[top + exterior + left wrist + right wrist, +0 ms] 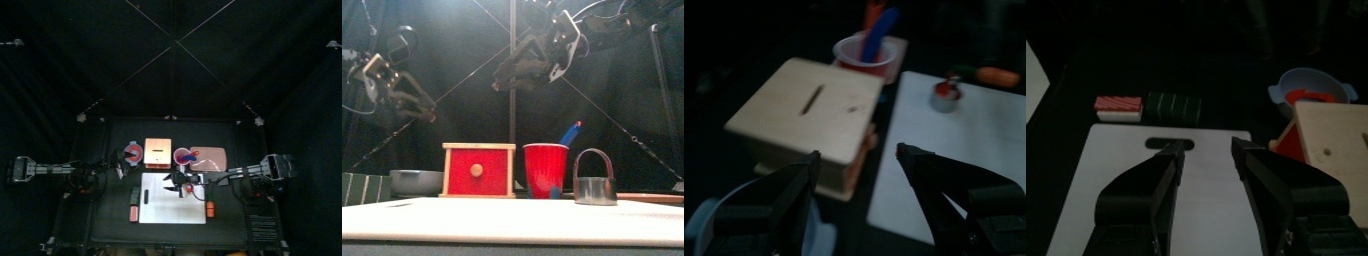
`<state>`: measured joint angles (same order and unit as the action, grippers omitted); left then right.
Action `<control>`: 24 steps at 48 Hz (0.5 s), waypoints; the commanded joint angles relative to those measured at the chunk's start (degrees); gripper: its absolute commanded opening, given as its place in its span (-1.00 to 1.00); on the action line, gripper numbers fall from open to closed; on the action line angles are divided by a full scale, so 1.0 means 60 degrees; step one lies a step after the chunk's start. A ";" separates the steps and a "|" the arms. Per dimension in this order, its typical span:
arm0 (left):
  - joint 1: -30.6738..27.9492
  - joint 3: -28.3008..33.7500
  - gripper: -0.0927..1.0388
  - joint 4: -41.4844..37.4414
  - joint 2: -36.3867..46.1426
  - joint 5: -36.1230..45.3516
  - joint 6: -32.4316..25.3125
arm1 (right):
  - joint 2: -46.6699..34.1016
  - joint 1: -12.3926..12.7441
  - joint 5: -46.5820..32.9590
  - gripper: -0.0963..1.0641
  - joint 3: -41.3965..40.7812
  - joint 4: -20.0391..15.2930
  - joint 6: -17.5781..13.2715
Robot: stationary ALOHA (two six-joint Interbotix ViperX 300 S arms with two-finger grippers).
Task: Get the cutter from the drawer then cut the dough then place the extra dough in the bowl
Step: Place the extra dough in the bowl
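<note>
The left tool (858,153) hangs high near the pale wooden box with the red drawer front (478,170), its jaws wide apart and empty; coming down carelessly, it may push the box against the blue-grey bowl (416,182) beside it. The round metal cutter with the wire handle (593,180) stands upright on the white cutting board (476,215), right of the red cup (545,170), and I think it can tip or slide if its thin handle is caught off centre. The right tool (1209,152) hovers over the board, also open, holding nothing.
</note>
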<state>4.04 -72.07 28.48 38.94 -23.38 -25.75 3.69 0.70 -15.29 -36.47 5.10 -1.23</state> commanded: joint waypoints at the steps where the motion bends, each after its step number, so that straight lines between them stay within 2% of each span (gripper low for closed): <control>1: 0.0806 0.0220 0.85 -0.0234 -0.0044 -0.0894 0.0000 | 0.0483 0.0059 -0.0747 0.55 -0.0161 -0.0044 0.0015; 6: 0.0981 0.0176 0.85 -0.0381 -0.0146 -0.1333 0.0015 | 0.0615 0.0059 -0.1143 0.55 -0.0410 -0.0059 0.0000; 24: 0.0981 -0.0015 0.85 0.0000 -0.0557 -0.1348 0.0015 | 0.0586 0.0117 -0.1304 0.55 -0.0659 -0.0293 0.0015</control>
<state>9.84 -72.86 28.48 36.04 -30.94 -25.66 5.54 0.97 -22.50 -40.96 3.52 -1.05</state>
